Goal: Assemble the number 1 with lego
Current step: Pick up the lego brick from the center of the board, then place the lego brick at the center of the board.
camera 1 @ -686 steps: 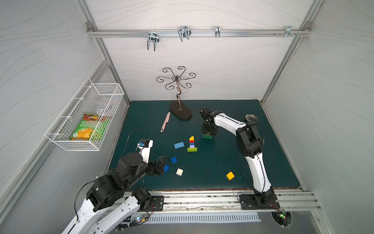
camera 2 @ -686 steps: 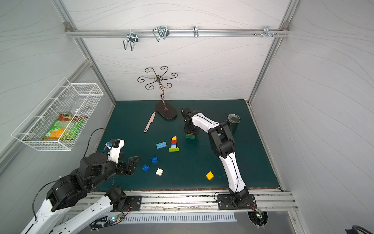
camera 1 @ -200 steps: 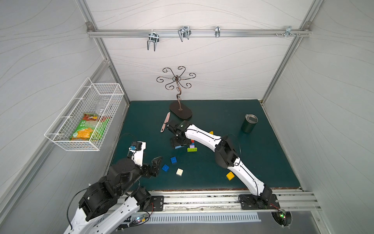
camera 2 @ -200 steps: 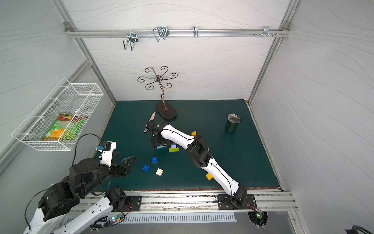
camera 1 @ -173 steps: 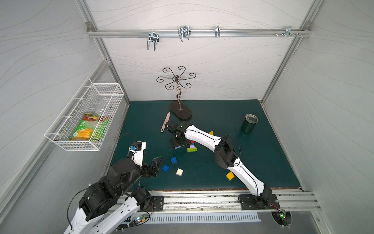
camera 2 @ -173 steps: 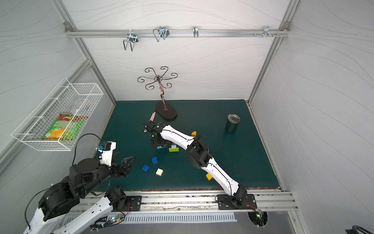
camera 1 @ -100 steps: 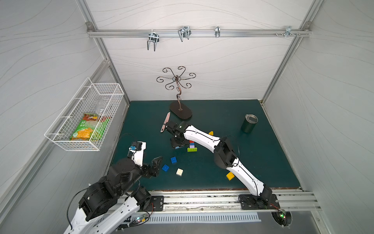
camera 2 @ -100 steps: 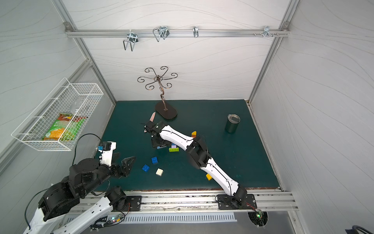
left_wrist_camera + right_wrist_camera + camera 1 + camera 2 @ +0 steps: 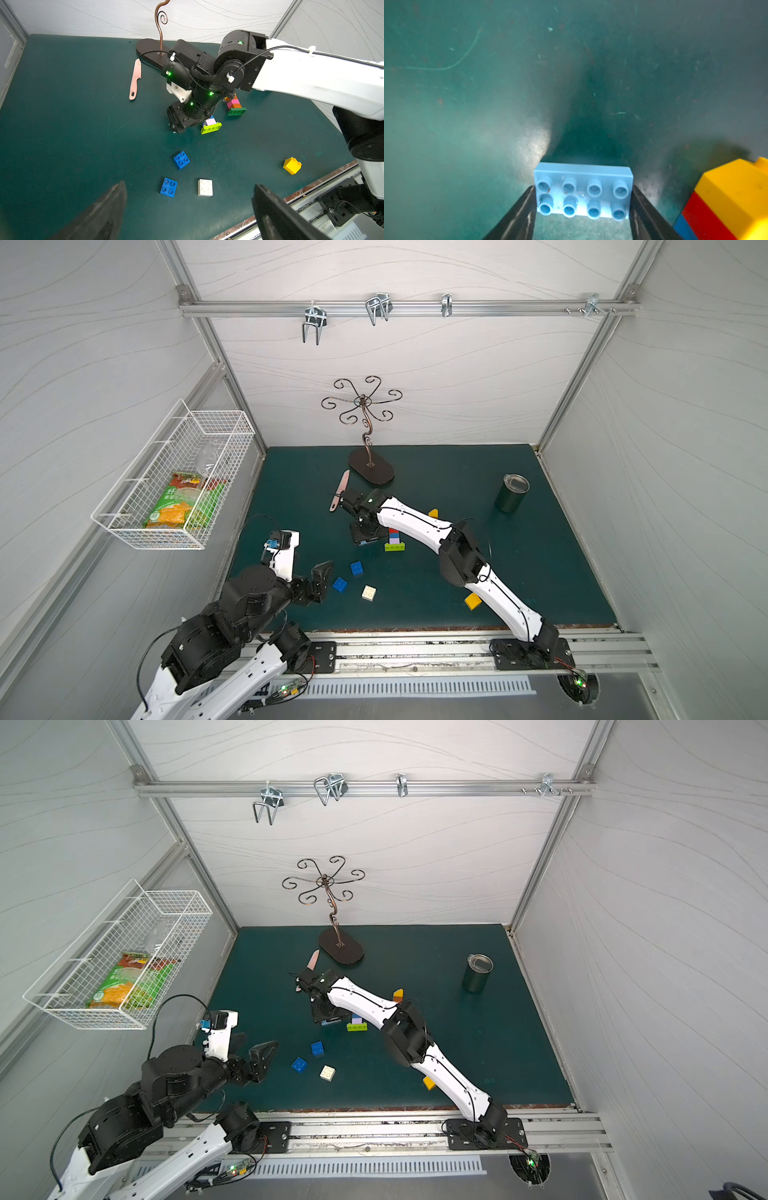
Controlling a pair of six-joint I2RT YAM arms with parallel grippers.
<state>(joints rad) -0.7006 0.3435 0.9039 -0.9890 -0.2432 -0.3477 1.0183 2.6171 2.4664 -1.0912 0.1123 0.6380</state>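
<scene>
Against light-blue brick point(image 9: 583, 173) ends, right hand point(image 9: 583, 190).

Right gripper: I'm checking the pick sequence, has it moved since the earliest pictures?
Yes. The right gripper crossed from the dark metal cup side of the lime-based brick stack to the pink plastic knife side, now clamped on a light-blue eight-stud brick.

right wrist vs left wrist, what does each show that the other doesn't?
Right wrist only: the light-blue brick, studs up on the green mat, right gripper against both its short ends. Left wrist only: two blue bricks, white brick, loose yellow brick, pink knife, a second stack on a dark-green brick. Both: the mat, the right gripper, and the multicoloured stack beside it.
</scene>
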